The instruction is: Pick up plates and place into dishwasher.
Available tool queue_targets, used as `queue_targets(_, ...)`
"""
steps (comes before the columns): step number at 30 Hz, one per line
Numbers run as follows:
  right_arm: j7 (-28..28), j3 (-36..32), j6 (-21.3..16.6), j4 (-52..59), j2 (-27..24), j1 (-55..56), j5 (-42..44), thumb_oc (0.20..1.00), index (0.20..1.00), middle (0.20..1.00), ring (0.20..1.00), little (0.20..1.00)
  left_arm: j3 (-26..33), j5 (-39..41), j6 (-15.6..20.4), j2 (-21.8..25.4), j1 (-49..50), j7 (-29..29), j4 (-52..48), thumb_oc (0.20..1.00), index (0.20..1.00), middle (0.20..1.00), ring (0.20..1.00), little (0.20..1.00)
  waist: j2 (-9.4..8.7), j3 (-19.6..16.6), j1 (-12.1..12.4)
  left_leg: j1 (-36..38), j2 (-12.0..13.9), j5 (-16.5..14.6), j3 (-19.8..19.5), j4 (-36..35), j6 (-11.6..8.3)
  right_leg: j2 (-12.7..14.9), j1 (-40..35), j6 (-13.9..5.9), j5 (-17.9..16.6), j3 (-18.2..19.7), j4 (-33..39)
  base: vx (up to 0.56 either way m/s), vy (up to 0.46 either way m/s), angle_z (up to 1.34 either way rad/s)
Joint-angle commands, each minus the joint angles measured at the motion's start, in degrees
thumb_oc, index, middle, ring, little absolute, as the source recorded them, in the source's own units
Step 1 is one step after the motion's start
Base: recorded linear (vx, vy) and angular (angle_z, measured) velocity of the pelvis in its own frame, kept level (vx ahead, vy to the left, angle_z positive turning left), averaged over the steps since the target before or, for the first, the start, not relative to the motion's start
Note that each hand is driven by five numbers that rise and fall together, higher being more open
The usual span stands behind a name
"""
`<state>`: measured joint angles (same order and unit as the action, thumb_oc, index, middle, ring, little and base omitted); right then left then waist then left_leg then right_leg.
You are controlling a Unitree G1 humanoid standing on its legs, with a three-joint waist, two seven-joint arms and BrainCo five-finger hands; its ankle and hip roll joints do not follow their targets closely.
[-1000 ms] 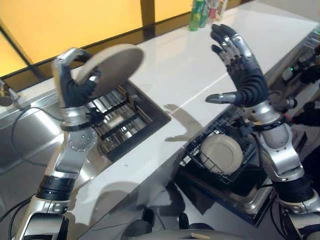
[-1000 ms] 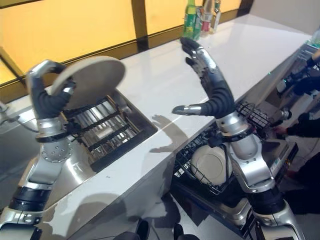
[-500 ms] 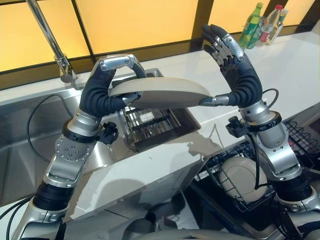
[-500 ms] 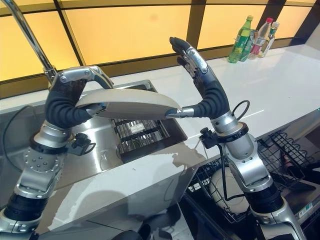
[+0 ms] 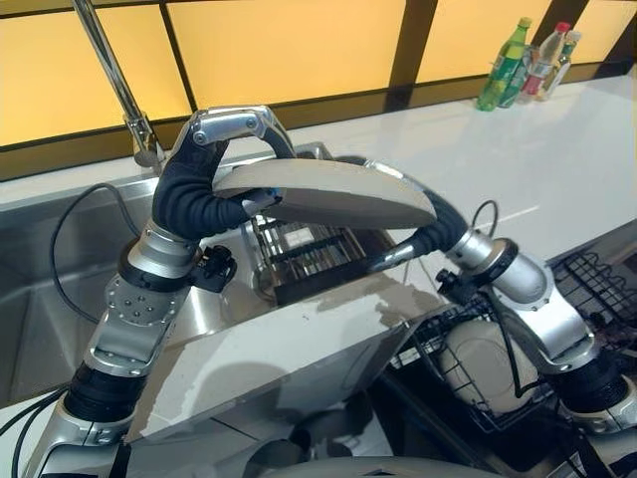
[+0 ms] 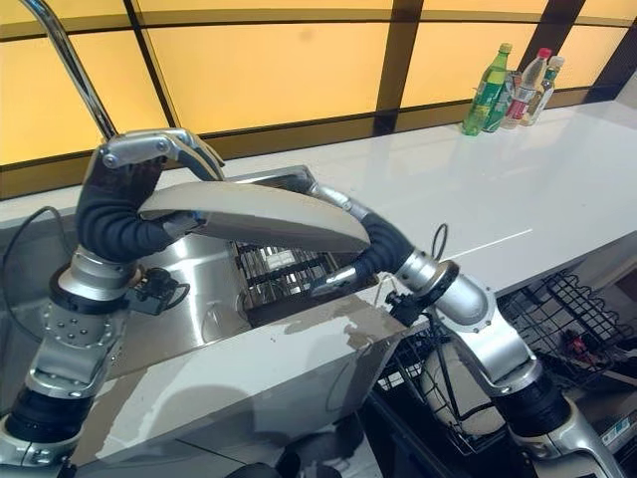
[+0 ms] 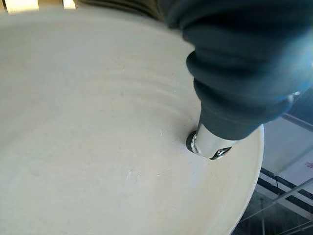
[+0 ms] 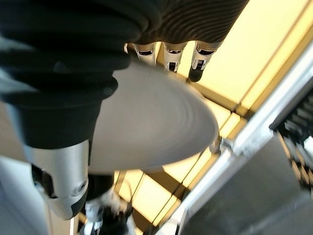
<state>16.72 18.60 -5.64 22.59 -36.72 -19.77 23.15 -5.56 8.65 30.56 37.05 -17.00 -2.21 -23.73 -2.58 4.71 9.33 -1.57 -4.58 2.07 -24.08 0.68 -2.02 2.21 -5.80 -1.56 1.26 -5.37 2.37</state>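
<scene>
My left hand [image 5: 199, 194] holds a beige plate [image 5: 328, 189] level above the sink, fingers curled over its near rim and the thumb [image 7: 210, 142] pressed on its face. My right hand [image 5: 438, 224] reaches around the plate's other side. Its fingers [image 8: 166, 54] lie straight over the top. Its thumb [image 5: 393, 259] sits below the plate with a small gap, so the hand brackets the rim without closing. A second pale plate [image 5: 478, 358] stands in the black wire dishwasher rack [image 5: 597, 279] at the lower right.
A metal dish rack [image 5: 309, 254] sits in the steel sink under the held plate. The faucet [image 5: 109, 70] rises at the back left. The white counter [image 5: 478, 159] runs to the right, with bottles [image 5: 508, 65] at its far end.
My right hand has tipped down from upright beside the plate and now wraps around its rim, fingers above and thumb below. The left hand has moved the plate sideways and turned it level.
</scene>
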Motion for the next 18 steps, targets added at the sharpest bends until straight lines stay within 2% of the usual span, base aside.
queue_targets(1,-2.04,1.69,-1.74,4.26,1.85,-1.77,-1.76,1.000,1.000,1.000,1.000,1.000,-1.40,1.26,-0.01,-0.48,-0.55,-1.93,-0.33,0.200,0.200,0.200,0.200,0.200,-0.15,-4.62,0.41,2.94,-0.06,0.02,3.70,-2.95,2.78,-0.28,3.39,-0.60,3.07,1.66,-8.26,0.00,0.000,0.00)
queue_targets(7,-7.07,2.47,-0.69,4.67,3.37,-3.73,-6.07,1.000,1.000,1.000,1.000,1.000,-2.12,1.59,-0.71,-1.70,-0.64,-1.70,-0.25,0.200,0.200,0.200,0.200,0.200,0.14,-4.75,0.77,3.04,-0.31,0.38,3.23,-3.44,2.91,-0.23,3.14,-0.52,2.99,1.32,-8.04,0.00,0.008,0.03)
queue_targets(8,-7.83,2.36,-0.58,4.66,3.67,-3.80,-6.41,0.953,0.953,0.953,0.953,0.953,-2.10,1.48,-0.62,-1.92,-0.57,-1.71,-0.10,0.200,0.200,0.200,0.200,0.200,0.19,-4.77,0.83,3.03,-0.35,0.40,3.19,-3.49,2.94,-0.20,3.09,-0.52,2.95,1.27,-7.96,-0.01,0.016,0.03)
queue_targets(9,-8.25,2.31,-0.53,4.44,4.10,-3.90,-6.66,0.846,0.846,0.846,0.846,0.846,-2.23,1.42,-0.66,-2.10,-0.55,-1.77,-0.06,0.200,0.200,0.200,0.200,0.200,0.26,-4.75,0.89,3.00,-0.40,0.41,3.11,-3.50,2.96,-0.20,3.10,-0.53,2.93,1.26,-7.91,-0.01,0.013,0.03)
queue_targets(10,-9.14,2.23,-0.50,4.33,4.84,-3.92,-6.95,0.802,0.802,0.802,0.802,0.802,-2.34,1.70,-1.10,-2.41,-0.53,-1.57,-0.12,0.200,0.200,0.200,0.200,0.200,0.32,-4.76,1.04,2.97,-0.44,0.43,3.03,-3.52,2.98,-0.15,3.08,-0.56,2.89,1.14,-7.86,-0.01,0.009,0.03)
queue_targets(14,-13.36,1.19,-1.49,4.03,6.65,-4.32,-5.61,0.925,0.925,0.925,0.925,0.925,-2.71,2.12,-1.86,-2.99,-0.74,-1.52,0.23,0.200,0.200,0.200,0.200,0.200,0.43,-4.74,1.29,3.18,-0.52,0.33,2.97,-3.59,3.07,0.06,2.84,-0.60,2.73,0.79,-7.60,0.00,0.002,0.03)
queue_targets(15,-14.20,0.54,-1.96,4.04,7.41,-4.26,-4.75,0.909,0.909,0.909,0.909,0.909,-2.68,2.53,-2.07,-3.23,-0.59,-1.43,0.34,0.200,0.200,0.200,0.200,0.200,0.52,-4.78,1.33,3.20,-0.55,0.27,3.01,-3.58,3.11,0.15,2.78,-0.66,2.67,0.70,-7.50,0.00,0.004,0.03)
queue_targets(16,-14.90,0.16,-2.44,4.04,8.25,-4.09,-4.15,0.846,0.846,0.846,0.846,0.846,-2.64,2.78,-2.25,-3.54,-0.42,-1.38,0.46,0.200,0.200,0.200,0.200,0.200,0.61,-4.85,1.35,3.22,-0.57,0.24,3.09,-3.63,3.14,0.22,2.74,-0.69,2.58,0.68,-7.35,0.00,0.006,0.04)
queue_targets(17,-15.56,-0.05,-3.12,3.89,8.99,-3.89,-3.36,0.551,0.551,0.551,0.551,0.551,-2.67,3.00,-2.36,-3.88,-0.27,-1.32,0.72,0.200,0.200,0.200,0.200,0.200,0.67,-4.89,1.37,3.23,-0.58,0.23,3.20,-3.63,3.18,0.28,2.69,-0.72,2.49,0.70,-7.24,0.00,0.000,0.00)
queue_targets(18,-15.93,-0.29,-3.41,3.90,9.98,-3.44,-2.57,0.216,0.216,0.216,0.216,0.216,-2.76,2.99,-2.51,-4.34,-0.06,-1.26,0.86,0.200,0.200,0.200,0.200,0.200,0.80,-4.92,1.37,3.30,-0.54,0.17,3.33,-3.68,3.21,0.38,2.65,-0.79,2.47,0.61,-7.16,0.00,0.000,0.00)
